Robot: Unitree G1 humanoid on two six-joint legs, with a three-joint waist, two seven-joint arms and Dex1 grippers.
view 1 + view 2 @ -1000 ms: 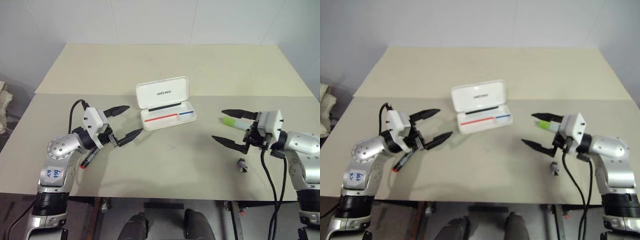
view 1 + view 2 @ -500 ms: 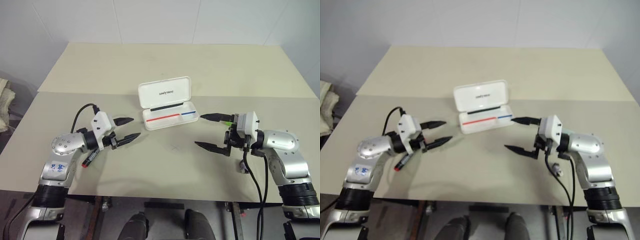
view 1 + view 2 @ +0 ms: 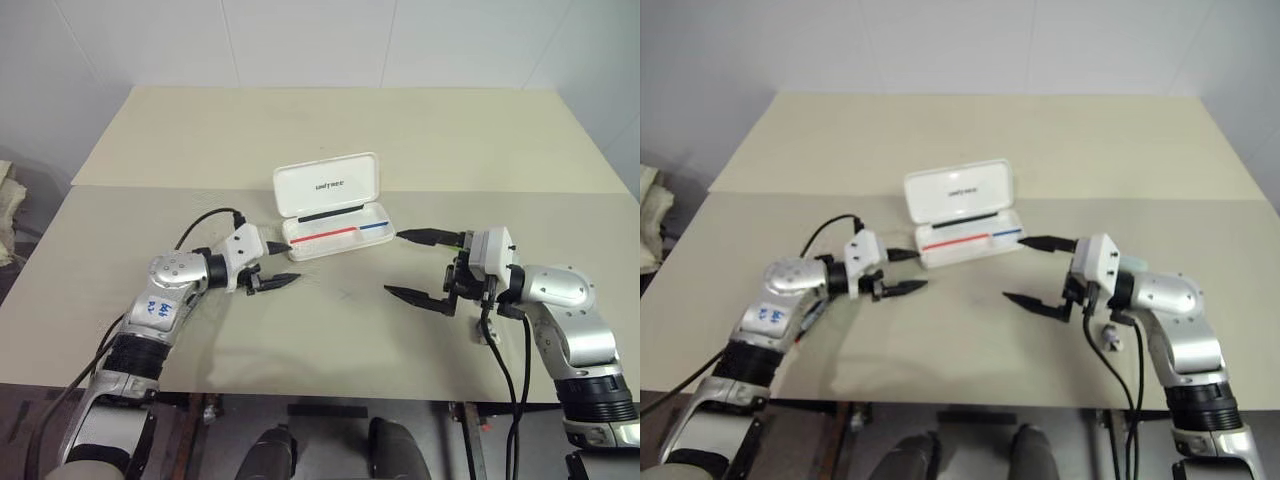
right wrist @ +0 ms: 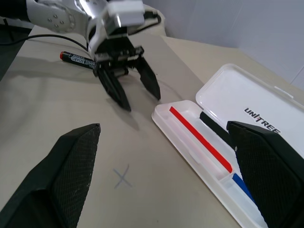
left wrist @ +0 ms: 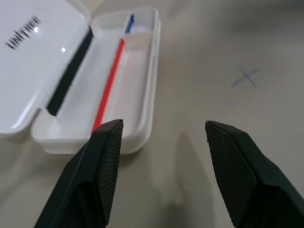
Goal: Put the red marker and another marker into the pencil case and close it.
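The white pencil case (image 3: 328, 184) lies open mid-table, lid up, with a red and a blue stripe in its tray (image 5: 153, 57). My left gripper (image 3: 287, 263) hovers just off the tray's left end, open and empty. The red marker (image 4: 78, 59) lies on the table behind that arm. To the right of the case my right gripper (image 3: 394, 263) points left, open wide and empty. A bit of the green marker (image 3: 457, 241) shows behind its upper finger. In the right wrist view the left gripper (image 4: 129, 88) sits beside the case (image 4: 247, 102).
A small dark lump (image 3: 483, 336) lies on the table under my right wrist. A faint pencilled cross (image 5: 247, 77) marks the table in front of the case. The table's far half (image 3: 340, 130) is a separate beige board.
My left gripper has dropped and moved right towards the case's left end, its jaws narrower than before. My right gripper has shifted left towards the case, still wide open.
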